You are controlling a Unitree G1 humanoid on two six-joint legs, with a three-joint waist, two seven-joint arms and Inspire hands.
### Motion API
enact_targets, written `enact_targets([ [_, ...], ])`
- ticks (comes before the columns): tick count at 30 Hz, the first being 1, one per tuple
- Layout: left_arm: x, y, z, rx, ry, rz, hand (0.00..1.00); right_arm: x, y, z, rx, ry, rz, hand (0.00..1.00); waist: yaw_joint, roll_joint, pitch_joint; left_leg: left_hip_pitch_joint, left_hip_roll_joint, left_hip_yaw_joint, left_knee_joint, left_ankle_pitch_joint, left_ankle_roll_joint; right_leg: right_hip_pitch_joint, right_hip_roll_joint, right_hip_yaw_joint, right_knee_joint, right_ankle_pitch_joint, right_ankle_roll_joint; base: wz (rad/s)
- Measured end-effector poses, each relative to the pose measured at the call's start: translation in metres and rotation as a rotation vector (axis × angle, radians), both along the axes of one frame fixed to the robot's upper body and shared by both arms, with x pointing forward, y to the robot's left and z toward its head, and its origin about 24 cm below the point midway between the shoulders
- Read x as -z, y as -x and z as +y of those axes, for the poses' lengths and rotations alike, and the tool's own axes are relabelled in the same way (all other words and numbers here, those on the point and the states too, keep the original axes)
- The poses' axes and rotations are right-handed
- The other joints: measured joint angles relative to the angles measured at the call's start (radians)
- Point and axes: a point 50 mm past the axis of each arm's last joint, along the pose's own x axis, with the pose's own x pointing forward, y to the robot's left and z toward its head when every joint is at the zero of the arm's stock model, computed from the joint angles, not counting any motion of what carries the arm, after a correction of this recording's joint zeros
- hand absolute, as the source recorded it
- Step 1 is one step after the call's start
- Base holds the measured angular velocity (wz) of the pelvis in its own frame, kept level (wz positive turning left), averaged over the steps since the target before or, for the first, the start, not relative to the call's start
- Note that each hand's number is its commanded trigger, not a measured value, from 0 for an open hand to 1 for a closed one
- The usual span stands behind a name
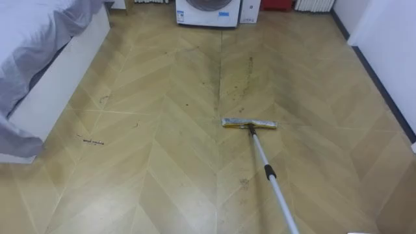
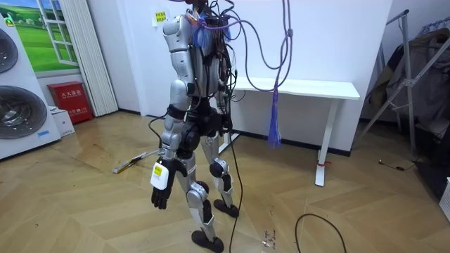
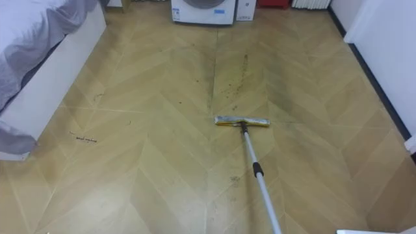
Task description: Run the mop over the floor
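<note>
Where one mop (image 1: 249,123) lies mid-floor, one bed (image 1: 58,71) edging the left, wall (image 1: 390,39) right, one washing machine (image 1: 208,12) ahead, open floor (image 1: 162,162) between, left hand (image 2: 160,195) hanging slack, empty.

A white bed frame (image 1: 62,81) draped with a pale grey sheet (image 1: 32,29) stands at the left. A white front-loading washing machine (image 1: 208,12) sits by the far wall, with a red box (image 2: 70,100) near it. A white desk (image 2: 309,89) stands against another wall.

- Light wooden floor (image 1: 162,175) in herringbone pattern
- White bed (image 1: 62,71) with grey sheet (image 1: 32,32) at left
- Washing machine (image 1: 208,12) at the far end
- White table (image 2: 302,89) by white wall (image 2: 337,42)
</note>
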Motion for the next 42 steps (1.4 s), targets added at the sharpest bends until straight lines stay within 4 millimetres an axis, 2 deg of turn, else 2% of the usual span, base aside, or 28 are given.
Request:
enact_targets([
  [14,0.0,0.004,0.0,-0.016,0.047,0.035,0.0,0.0,-0.001,0.0,-0.003,-0.009,0.0,1.0,0.002,-0.002,-0.0006,-0.002,0.001,0.004,0.0,0.0,-0.001,-0.004,0.001,0.005,0.0,-0.003,-0.002,0.0],
  [20,0.001,0.007,-0.001,-0.014,0.049,0.039,0.0,0.0,0.001,0.0,0.0,-0.009,0.001,1.0,-0.001,0.007,-0.0068,-0.013,0.002,0.004,0.0,0.0,-0.001,-0.017,0.002,0.012,0.002,-0.004,-0.002,0.0],
  [22,0.001,0.005,-0.002,-0.006,0.052,0.036,0.0,0.0,0.001,0.0,0.003,-0.009,0.0,1.0,0.0,0.006,-0.0067,-0.02,0.002,0.004,0.0,-0.001,-0.001,-0.028,0.003,0.019,0.005,-0.004,-0.002,-0.03],
  [23,0.001,0.003,-0.002,-0.004,0.053,0.032,0.0,0.0,0.0,0.0,0.003,-0.011,-0.006,1.0,0.001,0.013,-0.0099,-0.034,0.002,0.005,0.004,-0.001,-0.001,-0.039,0.004,0.023,0.006,-0.004,-0.002,-0.05],
  [27,0.002,-0.012,-0.004,0.009,0.059,0.013,0.0,0.0,-0.007,0.0,0.007,-0.005,-0.031,1.0,-0.001,0.022,-0.011,-0.103,0.003,0.001,0.027,-0.001,-0.002,-0.106,0.004,0.021,0.028,-0.001,-0.006,0.0],
  [29,0.002,-0.021,-0.006,0.031,0.063,-0.006,0.0,0.0,-0.013,0.0,0.002,0.005,-0.048,1.0,-0.003,0.03,-0.0081,-0.142,0.003,-0.001,0.044,-0.001,-0.002,-0.142,0.003,0.017,0.042,0.0,-0.008,0.05],
  [33,0.003,-0.042,-0.011,0.057,0.069,-0.057,0.0,-0.001,-0.029,-0.001,-0.001,0.038,-0.086,1.0,-0.004,0.05,0.0047,-0.238,0.004,0.0,0.08,0.0,-0.003,-0.235,0.001,0.018,0.075,0.002,-0.012,0.01],
  [40,0.003,-0.056,-0.015,0.09,0.05,-0.093,0.0,-0.003,-0.046,-0.003,0.018,0.066,-0.146,1.0,-0.002,0.068,0.0125,-0.385,0.004,-0.009,0.134,0.001,-0.005,-0.381,-0.001,0.021,0.129,0.002,-0.019,0.01],
  [42,0.003,-0.057,-0.016,0.089,0.046,-0.097,0.0,-0.003,-0.048,-0.004,0.042,0.081,-0.167,1.0,-0.002,0.071,0.0151,-0.449,0.0,-0.012,0.184,0.001,-0.005,-0.454,-0.011,0.019,0.191,-0.012,-0.026,0.1],
])
